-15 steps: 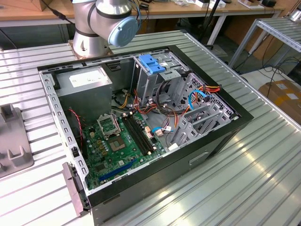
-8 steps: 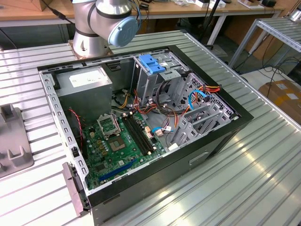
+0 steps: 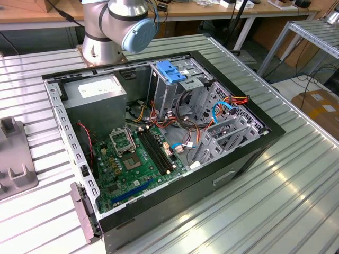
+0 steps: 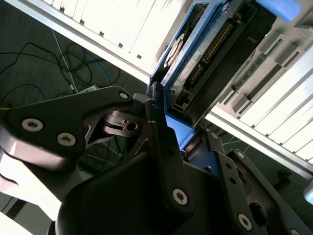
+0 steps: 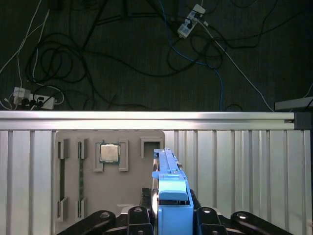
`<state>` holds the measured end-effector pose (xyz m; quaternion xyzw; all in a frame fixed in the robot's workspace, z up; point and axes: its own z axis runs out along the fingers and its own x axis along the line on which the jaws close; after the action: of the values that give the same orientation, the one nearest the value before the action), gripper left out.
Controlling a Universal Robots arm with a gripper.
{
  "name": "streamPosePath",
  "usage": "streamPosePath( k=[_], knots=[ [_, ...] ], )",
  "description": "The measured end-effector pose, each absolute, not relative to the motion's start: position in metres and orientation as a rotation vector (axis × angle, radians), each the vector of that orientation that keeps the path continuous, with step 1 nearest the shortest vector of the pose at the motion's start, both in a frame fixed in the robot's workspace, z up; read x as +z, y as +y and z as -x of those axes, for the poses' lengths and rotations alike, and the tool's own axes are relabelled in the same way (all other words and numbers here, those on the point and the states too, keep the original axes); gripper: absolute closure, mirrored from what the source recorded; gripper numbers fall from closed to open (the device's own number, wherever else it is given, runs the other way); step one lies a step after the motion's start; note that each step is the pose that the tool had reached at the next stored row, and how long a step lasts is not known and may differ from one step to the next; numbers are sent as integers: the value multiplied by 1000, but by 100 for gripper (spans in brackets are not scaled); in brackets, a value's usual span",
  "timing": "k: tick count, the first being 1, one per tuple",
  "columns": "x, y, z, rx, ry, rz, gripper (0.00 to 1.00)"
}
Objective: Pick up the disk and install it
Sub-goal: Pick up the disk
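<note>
The disk (image 5: 168,181) is gripped by the closed pincer (image 5: 171,213), clamped across its flat faces at one end, so it is carried on edge over the ribbed table (image 5: 244,166), just beside the grey parts tray (image 5: 132,188). Its long axis is pointed straight out from the pincer, toward the table's edge. The far end is free, which would probably suit sliding into a bay of the open case (image 3: 228,174).

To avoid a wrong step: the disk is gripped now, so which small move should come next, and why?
The gripper is shut on the disk by the grey tray, not at the open case; so probably carry it toward the case.
</note>
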<state>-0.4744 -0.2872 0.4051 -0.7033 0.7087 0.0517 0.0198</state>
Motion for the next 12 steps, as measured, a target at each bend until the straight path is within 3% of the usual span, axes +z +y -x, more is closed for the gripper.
streamPosePath(
  k=[12],
  knots=[
    [408, -287, 474, 160, 2199, 2182, 63]
  ],
)
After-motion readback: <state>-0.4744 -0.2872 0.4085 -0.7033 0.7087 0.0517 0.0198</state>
